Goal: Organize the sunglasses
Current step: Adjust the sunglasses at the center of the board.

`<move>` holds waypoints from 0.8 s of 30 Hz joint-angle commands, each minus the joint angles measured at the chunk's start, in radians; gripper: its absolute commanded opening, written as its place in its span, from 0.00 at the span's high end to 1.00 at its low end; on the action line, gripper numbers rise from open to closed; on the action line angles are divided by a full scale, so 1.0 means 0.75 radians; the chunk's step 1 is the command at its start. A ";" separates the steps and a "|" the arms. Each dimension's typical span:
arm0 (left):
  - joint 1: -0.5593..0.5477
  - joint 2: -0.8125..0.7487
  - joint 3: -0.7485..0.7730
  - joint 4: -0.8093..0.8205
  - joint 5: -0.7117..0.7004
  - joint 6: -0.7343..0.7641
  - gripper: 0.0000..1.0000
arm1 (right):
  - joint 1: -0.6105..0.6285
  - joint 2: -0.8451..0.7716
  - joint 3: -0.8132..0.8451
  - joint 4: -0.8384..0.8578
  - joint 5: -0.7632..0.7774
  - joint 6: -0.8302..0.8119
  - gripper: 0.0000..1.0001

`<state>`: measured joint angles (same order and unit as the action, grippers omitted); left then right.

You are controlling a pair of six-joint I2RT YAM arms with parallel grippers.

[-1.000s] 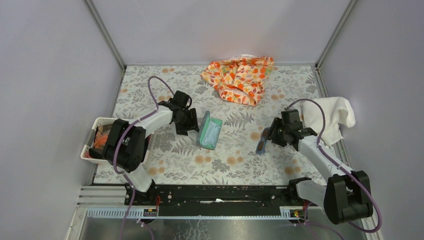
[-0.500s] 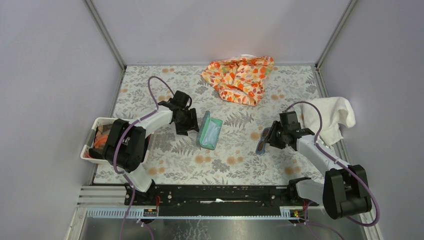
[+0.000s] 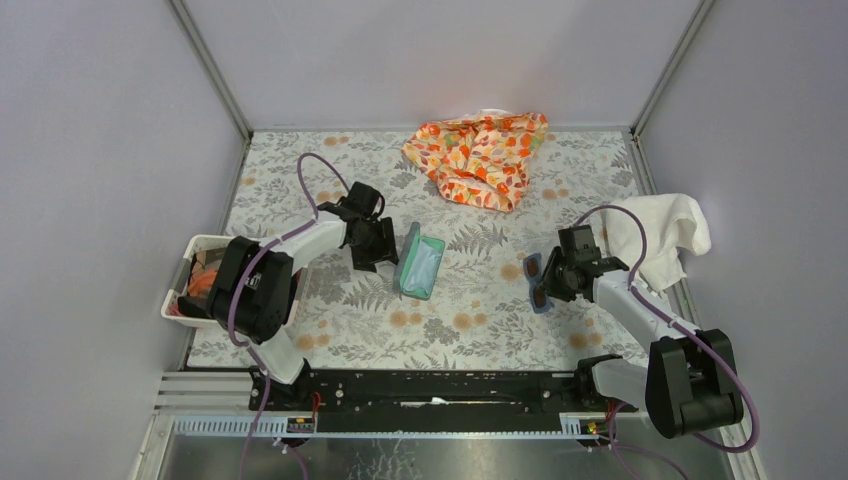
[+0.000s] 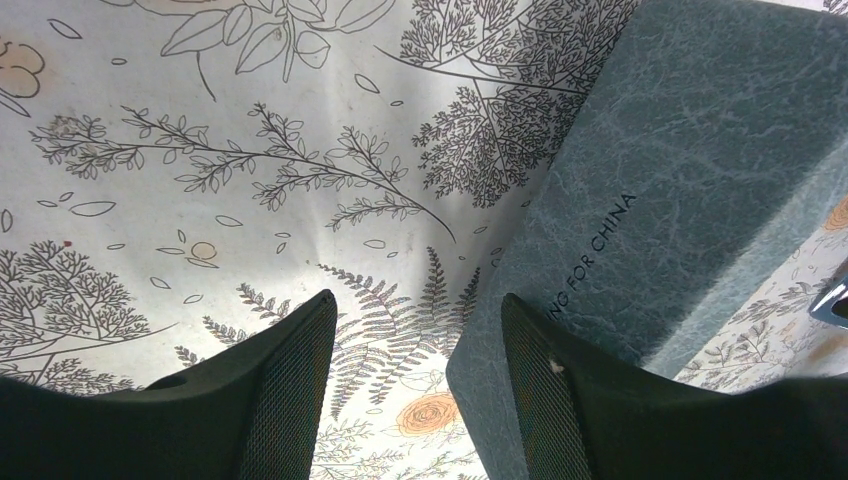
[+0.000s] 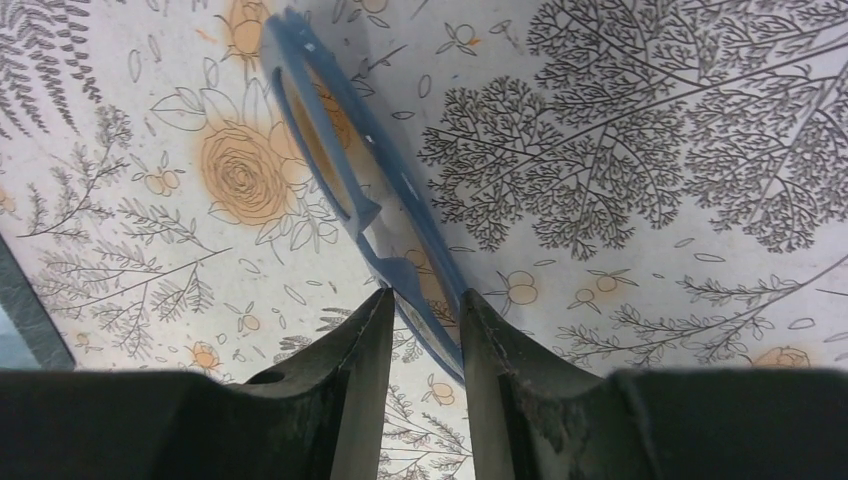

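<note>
Table: floral top, everything in play sits on it.
Orange cloth: heaped at 12 o'clock by the back wall, out of the action.
White towel: draped at 3 o'clock, just behind the right arm.
Case: lying open near the middle, pale inside facing up, well apart from the glasses.
Sunglasses: down at 4 o'clock from the table's centre, low at the table top, between the right claw's fingers. The blue frame runs away from the fingers towards 11 o'clock in the wrist view.
Right gripper: still closing around the frame, close to the bridge.
Left gripper: fingers apart, holding nothing, parked at the case's 9 o'clock side. Whether one finger touches the wall I cannot tell.
Step in hand: I judge it the grasp, with the glasses being gripped but not yet cased.
Next move: likely a lift, then a travel towards 9 o'clock over the open case. It calls for the frame lined up with the case's long side, and the left claw steadying it.
</note>
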<state>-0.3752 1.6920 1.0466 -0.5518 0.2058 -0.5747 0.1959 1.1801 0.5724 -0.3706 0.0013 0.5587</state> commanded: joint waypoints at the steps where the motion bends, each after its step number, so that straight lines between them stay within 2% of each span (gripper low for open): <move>1: -0.018 0.032 0.007 0.049 0.004 0.009 0.34 | -0.002 -0.027 0.030 -0.081 0.104 0.028 0.61; 5: -0.026 0.040 0.014 0.049 0.001 0.010 0.34 | -0.001 -0.028 0.059 -0.096 0.141 0.022 0.57; 9: -0.036 0.045 0.021 0.049 0.004 0.012 0.34 | -0.004 -0.005 0.085 -0.087 0.168 0.026 0.58; 18: -0.050 0.039 0.014 0.049 0.000 0.017 0.33 | -0.003 -0.016 0.058 0.029 0.042 0.100 0.76; 24: -0.054 0.036 0.009 0.050 -0.004 0.016 0.34 | -0.003 0.018 0.034 0.081 -0.026 0.109 0.97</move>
<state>-0.4057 1.7164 1.0470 -0.5514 0.2054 -0.5739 0.1959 1.1835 0.5983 -0.3489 0.0338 0.6250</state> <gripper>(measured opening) 0.664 0.092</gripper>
